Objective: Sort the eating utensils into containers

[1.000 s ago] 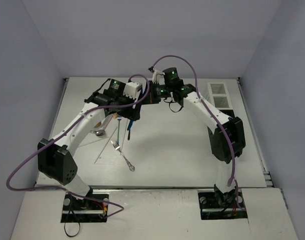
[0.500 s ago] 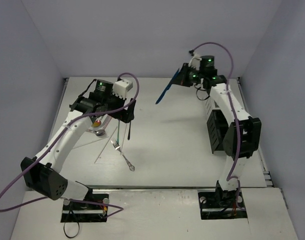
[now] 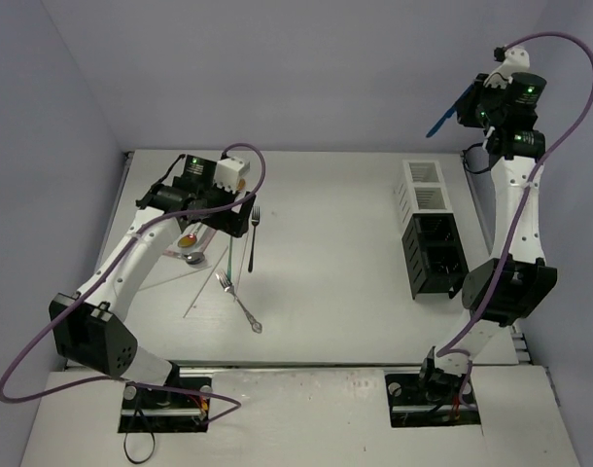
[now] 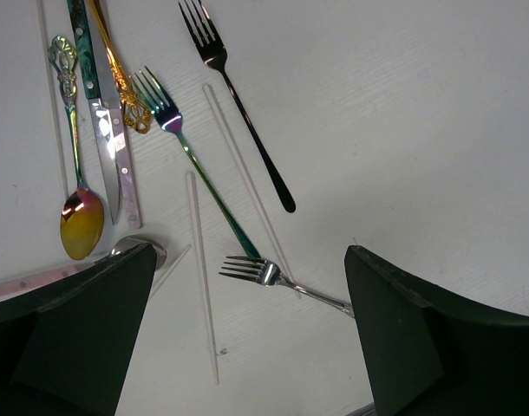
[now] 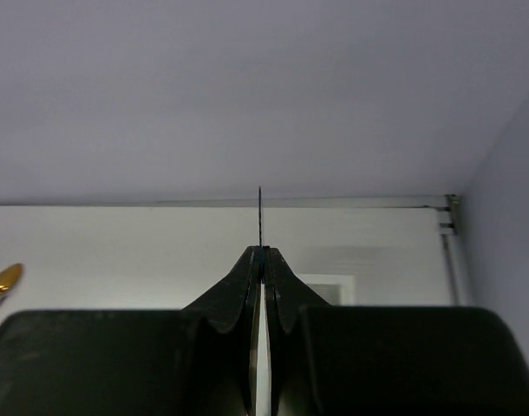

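Blue knife [image 3: 444, 119]: held high in the air at the far right, above and behind the containers, its free end slanting down to the left; the right wrist view shows only its thin edge [image 5: 259, 217] sticking out past the fingertips
Knife handling: probably light, stiff and smooth; pinched across its flats near one end, it could swivel in the grip if it knocks a slat
Right gripper [image 3: 469, 107]: fingers pressed together on the blue knife, no gap between them
White box [image 3: 428, 185]: far end of the container row, right side of the table [image 3: 355, 282], open top divided into slots
Black box [image 3: 435, 255]: touching the white box on its near side, longer, with compartments; which slot suits the knife cannot be told
Black fork [image 4: 238, 104]: lies by itself with a slim bare handle; looks like the easiest pick, taken mid-handle
Teal fork [image 4: 199, 169]: its handle runs down to the tines of the silver fork [image 4: 273, 275]; lifting one may drag the other
Gold spoon [image 4: 81, 227]: lies beside a pale knife [image 4: 104, 130] at the left of the pile; its narrow neck seems the best place to grip
Pale sticks [image 4: 204, 286]: thin, flat on the table, likely very light and hard to pinch; they may roll away
Left gripper [image 4: 249, 251]: fingers spread wide and empty, hovering over the pile
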### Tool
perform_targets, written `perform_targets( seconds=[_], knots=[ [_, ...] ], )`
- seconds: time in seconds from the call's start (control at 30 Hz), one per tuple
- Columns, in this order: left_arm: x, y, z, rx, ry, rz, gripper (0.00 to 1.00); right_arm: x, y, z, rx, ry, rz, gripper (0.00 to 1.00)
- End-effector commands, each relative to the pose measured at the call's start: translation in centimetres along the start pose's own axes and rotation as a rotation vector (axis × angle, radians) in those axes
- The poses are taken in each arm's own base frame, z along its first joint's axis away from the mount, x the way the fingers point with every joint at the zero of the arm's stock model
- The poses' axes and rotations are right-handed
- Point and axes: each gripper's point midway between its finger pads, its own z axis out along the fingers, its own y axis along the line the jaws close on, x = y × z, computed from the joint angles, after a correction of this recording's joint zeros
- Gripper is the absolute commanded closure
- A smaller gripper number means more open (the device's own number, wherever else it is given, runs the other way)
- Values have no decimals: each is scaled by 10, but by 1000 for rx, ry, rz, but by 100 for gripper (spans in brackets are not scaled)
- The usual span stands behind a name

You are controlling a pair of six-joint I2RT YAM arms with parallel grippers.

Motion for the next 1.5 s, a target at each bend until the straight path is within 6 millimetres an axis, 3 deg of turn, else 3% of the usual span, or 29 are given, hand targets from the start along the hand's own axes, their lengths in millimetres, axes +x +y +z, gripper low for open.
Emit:
perform_targets(
  seconds=[0.0,0.13,0.27,0.7,1.03,1.47],
  knots=[
    [-6,7,-2,-25,-23,3,13,-28,-36,-13,103,-62,-116,100],
    [-4,9,2,-28,-12,-1,13,-6,-55,-3,121,-11,-108,100],
    [0,10,5,-36,2,-1,13,8,-58,10,101,21,-85,100],
    [11,16,9,-51,29,0,13,35,-53,34,27,81,-8,100],
    [15,28,15,-64,53,-57,12,80,-51,60,-12,173,70,100],
    [21,44,27,-55,86,-150,12,118,-53,78,-23,247,113,100]
  ],
)
